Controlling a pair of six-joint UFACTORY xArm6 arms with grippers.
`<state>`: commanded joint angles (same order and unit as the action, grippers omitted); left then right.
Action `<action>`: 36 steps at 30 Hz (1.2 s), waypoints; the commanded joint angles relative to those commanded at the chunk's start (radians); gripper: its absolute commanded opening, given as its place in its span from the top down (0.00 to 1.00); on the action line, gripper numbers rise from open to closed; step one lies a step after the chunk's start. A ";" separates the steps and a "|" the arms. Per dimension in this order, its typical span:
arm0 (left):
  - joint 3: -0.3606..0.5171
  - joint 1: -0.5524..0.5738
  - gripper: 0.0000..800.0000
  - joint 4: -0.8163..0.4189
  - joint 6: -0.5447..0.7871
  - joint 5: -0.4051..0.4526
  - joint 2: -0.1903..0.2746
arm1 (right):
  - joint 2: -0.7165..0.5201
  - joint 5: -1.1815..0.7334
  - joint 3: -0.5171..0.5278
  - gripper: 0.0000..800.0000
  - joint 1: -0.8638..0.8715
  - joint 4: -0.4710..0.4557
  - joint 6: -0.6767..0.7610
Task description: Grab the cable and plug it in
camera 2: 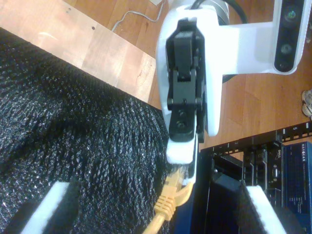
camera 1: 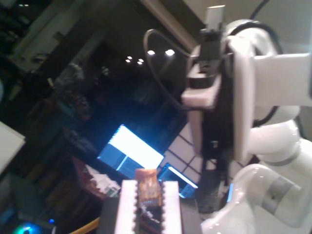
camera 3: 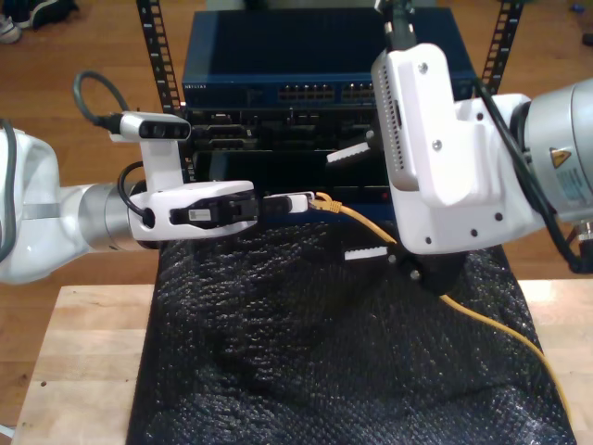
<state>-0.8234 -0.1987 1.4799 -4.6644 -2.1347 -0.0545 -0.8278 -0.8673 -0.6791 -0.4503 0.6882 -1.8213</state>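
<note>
My first gripper [camera 3: 298, 201] reaches in from the exterior view's left and is shut on the clear plug end of the yellow-orange cable [camera 3: 491, 324]. The plug [camera 1: 147, 187] sits between its white pads. My second gripper [camera 3: 366, 202], on the big arm at the exterior view's right, stands open. Its serrated fingers [camera 3: 357, 153] are above and below the cable just behind the plug, apart from it. In the second wrist view the first gripper [camera 2: 181, 168] pinches the plug, and the cable's yellow boot [camera 2: 168, 195] hangs below it between my second gripper's spread pads [camera 2: 48, 209].
A blue network switch [camera 3: 315, 65] with rows of ports tops a black rack [camera 3: 278, 139] right behind the grippers. A black bubble mat [camera 3: 306, 352] covers the wooden table [camera 3: 65, 371]. The cable trails off toward the exterior view's lower right.
</note>
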 joint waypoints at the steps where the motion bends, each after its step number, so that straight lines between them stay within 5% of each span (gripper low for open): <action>1: 0.000 0.000 0.99 0.000 0.002 -0.008 -0.003 | 0.000 0.003 0.002 0.05 -0.002 0.002 0.000; 12: 0.005 0.000 0.99 0.000 0.002 -0.089 -0.025 | -0.021 0.155 0.054 0.14 -0.069 0.000 -0.012; 29: 0.006 0.000 0.99 0.000 0.002 -0.133 -0.035 | -0.025 0.172 0.064 0.50 -0.075 0.003 -0.009; 36: 0.006 0.000 0.99 -0.002 -0.009 -0.138 -0.038 | -0.031 0.172 0.064 0.51 -0.075 0.003 -0.006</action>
<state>-0.8172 -0.1987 1.4784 -4.6736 -2.2728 -0.0928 -0.8585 -0.6954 -0.6147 -0.5255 0.6912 -1.8274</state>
